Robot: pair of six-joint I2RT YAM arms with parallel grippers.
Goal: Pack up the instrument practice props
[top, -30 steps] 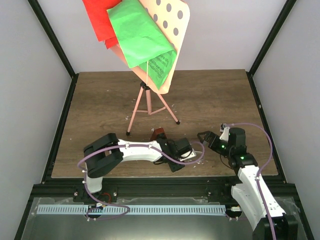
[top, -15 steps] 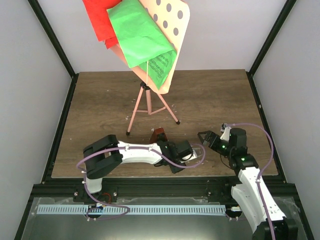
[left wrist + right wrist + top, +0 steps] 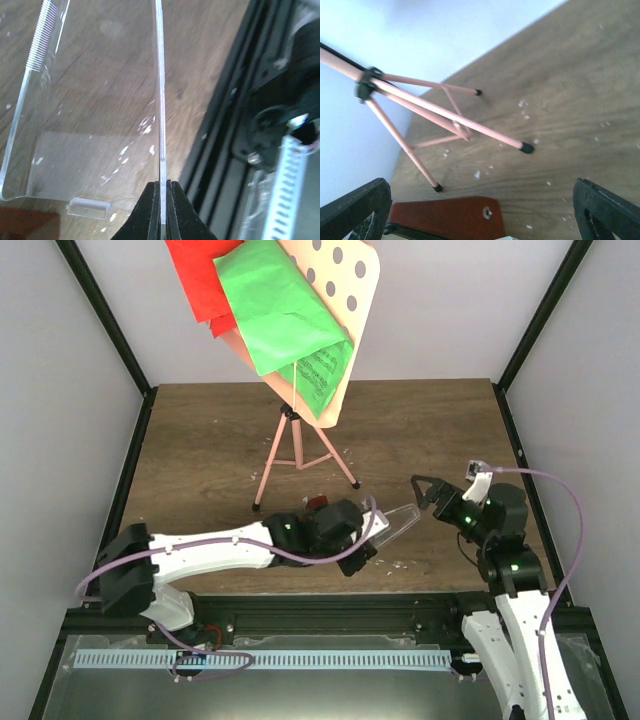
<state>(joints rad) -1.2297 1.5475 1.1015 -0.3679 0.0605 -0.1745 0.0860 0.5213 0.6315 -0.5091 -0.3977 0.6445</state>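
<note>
The pink tripod music stand (image 3: 296,445) stands at mid-table, its hole-dotted desk (image 3: 352,285) carrying a green music sheet (image 3: 280,320) and a red one (image 3: 198,280). In front of it, the reddish-brown metronome (image 3: 319,504) is partly hidden by my left gripper (image 3: 370,531). That gripper (image 3: 163,187) is shut on one wall of the clear plastic cover (image 3: 159,90), which sticks out rightward (image 3: 398,523). My right gripper (image 3: 428,490) is open beside the cover's tip. In the right wrist view, the right gripper (image 3: 481,207) faces the metronome (image 3: 445,217) and tripod legs (image 3: 445,116).
Small white flecks (image 3: 345,453) are scattered on the wooden table around the tripod feet. A black frame rail (image 3: 300,610) runs along the near table edge. Grey walls close in the left, right and back.
My left gripper has shut on the clear cover and the arm has stretched out, tilting the cover up to the right. My right gripper has drawn back, up and to the right.
</note>
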